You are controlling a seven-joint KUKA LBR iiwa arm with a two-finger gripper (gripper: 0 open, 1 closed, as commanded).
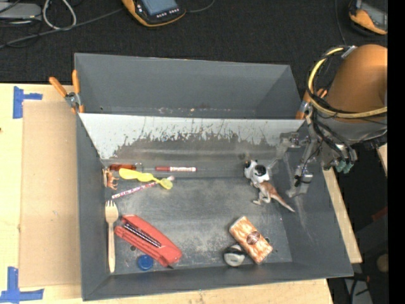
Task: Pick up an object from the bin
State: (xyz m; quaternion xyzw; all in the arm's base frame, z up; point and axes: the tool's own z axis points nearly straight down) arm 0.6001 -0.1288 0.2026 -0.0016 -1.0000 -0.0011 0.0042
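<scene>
brown toy animal [272, 196], slim and long-tailed, lies near the end effector [302, 181].

Dark lump [234, 256] by the brown block [251, 239] is indistinct, perhaps a cap.

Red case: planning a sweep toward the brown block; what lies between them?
In the camera view, bare bin floor and the dark lump separate red case and brown block.

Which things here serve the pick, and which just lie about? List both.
Job in hand: tool, brown toy animal beside it, black-and-white figure nearby.
Lying about: red case, wooden fork, yellow strip, patterned block, blue cap.
</scene>
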